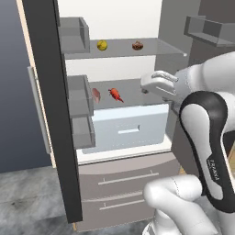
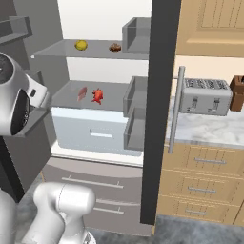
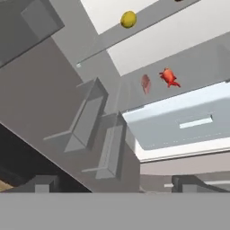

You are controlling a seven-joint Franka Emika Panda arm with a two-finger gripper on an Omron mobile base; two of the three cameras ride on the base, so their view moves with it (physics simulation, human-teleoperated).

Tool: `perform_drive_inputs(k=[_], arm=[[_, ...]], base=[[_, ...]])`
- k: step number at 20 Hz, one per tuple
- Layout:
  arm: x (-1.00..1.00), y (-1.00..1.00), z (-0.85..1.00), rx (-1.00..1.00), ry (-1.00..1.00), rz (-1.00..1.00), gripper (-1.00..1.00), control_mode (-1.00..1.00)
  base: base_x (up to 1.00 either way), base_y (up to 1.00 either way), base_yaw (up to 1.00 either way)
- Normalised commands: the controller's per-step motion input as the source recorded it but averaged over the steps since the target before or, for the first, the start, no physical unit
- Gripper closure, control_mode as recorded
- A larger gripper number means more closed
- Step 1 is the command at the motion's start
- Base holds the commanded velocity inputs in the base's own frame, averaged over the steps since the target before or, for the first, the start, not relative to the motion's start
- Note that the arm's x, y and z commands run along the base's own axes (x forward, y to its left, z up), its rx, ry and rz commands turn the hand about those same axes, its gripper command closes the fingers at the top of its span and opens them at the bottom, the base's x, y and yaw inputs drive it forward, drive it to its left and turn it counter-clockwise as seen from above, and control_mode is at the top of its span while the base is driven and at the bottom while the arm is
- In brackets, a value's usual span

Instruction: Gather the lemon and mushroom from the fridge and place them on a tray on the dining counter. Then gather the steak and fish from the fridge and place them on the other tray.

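1. Step in hand, by my read: reach into the open fridge (image 1: 124,183) for the lemon (image 1: 102,45), first item for the brown tray.
2. Lemon sits on the upper shelf (image 1: 151,47), left part, well apart from the small brown round thing (image 1: 137,45) on the same shelf, prob. the mushroom but too small to be sure.
3. Lower shelf carries a pinkish slab (image 1: 96,94), prob. the steak, w/ a red-orange fish (image 1: 116,94) just beside it. Leave both for later.
4. To do it well: raise the tool to upper-shelf height before going in; it looks to sit nearer the lower shelf now. Come in level, between shelf and fridge ceiling, and stay off the door bins (image 1: 79,98) on the left door.
5. Centre the fingers either side of the lemon; it's round, so it may roll if nudged off-centre. Close only once it's well between them.
6. Tool (image 3: 117,183): fingers wide apart, nothing between them, touching nothing. In the hand view the lemon is far ahead, near the top edge.
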Motion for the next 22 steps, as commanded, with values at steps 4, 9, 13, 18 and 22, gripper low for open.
perform_drive_inputs(k=[4,9,13,18,22], arm=[[0.23,-0.38,-0.02,-0.12,0.05,-0.25,-1.00,-1.00],[0.13,-0.19,-0.29,-0.06,0.09,-0.04,-1.00,-1.00],[0.08,-0.20,-0.37,-0.08,0.16,0.06,-1.00,-1.00],[0.00,-0.02,-0.23,-0.18,0.02,0.10,-1.00,-1.00],[0.01,0.00,-0.12,-0.07,-0.02,0.18,-1.00,-1.00]], base=[[0.00,0.00,0.00],[0.00,0.00,0.00],[0.00,0.00,0.00],[0.00,0.00,0.00],[0.00,0.00,0.00]])
